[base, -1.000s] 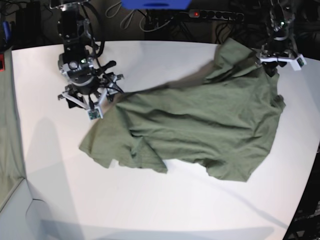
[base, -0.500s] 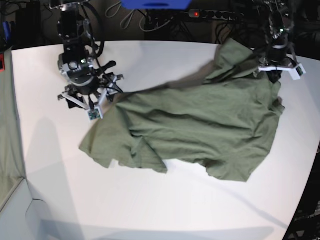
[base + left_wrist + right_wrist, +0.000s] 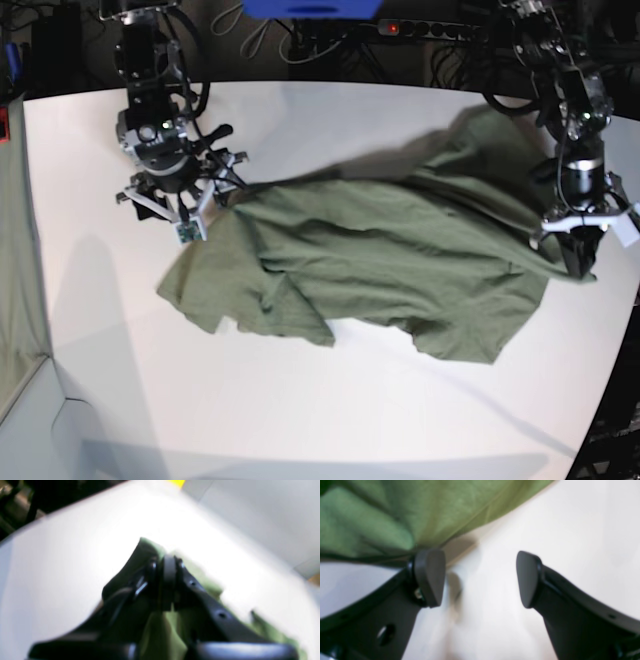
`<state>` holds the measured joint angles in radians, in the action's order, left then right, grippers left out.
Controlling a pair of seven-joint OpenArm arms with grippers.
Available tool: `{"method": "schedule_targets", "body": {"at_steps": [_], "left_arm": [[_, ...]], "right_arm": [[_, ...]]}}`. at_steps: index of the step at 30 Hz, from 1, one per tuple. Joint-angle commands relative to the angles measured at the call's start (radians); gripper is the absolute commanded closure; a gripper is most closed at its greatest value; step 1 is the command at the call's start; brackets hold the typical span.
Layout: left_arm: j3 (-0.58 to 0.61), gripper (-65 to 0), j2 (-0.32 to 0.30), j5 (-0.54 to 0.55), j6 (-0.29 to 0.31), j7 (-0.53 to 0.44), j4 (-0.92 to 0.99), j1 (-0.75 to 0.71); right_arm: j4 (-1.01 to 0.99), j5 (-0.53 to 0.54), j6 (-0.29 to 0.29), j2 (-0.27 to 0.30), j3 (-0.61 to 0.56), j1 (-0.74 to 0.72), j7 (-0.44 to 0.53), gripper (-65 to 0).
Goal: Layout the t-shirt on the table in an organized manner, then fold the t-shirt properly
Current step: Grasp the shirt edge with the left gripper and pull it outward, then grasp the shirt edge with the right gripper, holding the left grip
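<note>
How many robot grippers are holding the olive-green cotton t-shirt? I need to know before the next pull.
1. The left gripper is shut on the olive-green cotton t-shirt at its edge by the table's side. The right gripper is open beside the shirt's other end, holding nothing.

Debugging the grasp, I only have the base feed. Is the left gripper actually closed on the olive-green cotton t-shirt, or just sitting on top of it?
Observer: Closed on it. The left wrist view shows the left gripper pinched shut with a fold of the olive-green cotton t-shirt between its jaws.
Operator: And the right gripper?
Observer: The right gripper is open, with only the bare white matte table between its jaws.
Operator: Is it touching the t-shirt?
Observer: One fingertip sits at the cloth's edge; the right wrist view shows no clear contact.
</note>
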<state>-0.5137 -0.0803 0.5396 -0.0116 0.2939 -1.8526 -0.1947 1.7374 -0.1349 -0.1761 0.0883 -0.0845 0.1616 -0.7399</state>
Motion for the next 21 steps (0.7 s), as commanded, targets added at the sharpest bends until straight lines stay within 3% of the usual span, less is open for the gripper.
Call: {"method": "schedule_targets", "body": {"at_steps": [1,6,16,21], "left_arm": [[-0.001,0.0,-0.009,0.001,0.003,-0.028,-0.029,0.036],[0.025,0.0,-0.009,-0.009,0.006,0.009,0.003,0.142],[0.028,0.0,-0.013,-0.009,0.009,0.029,0.305,0.344],[0.031,0.0,-0.066,-0.003,0.009,0.029,0.419,0.449]], "right_arm": [[0.02,-0.002,0.005,0.005,0.004,-0.012,0.018,-44.3],[0.02,-0.002,0.005,0.006,0.004,-0.012,0.018,-44.3],[0.014,-0.001,0.005,0.005,-0.002,-0.026,0.038,-44.4],[-0.003,-0.001,0.005,0.005,-0.001,-0.046,0.053,-44.7]]}}
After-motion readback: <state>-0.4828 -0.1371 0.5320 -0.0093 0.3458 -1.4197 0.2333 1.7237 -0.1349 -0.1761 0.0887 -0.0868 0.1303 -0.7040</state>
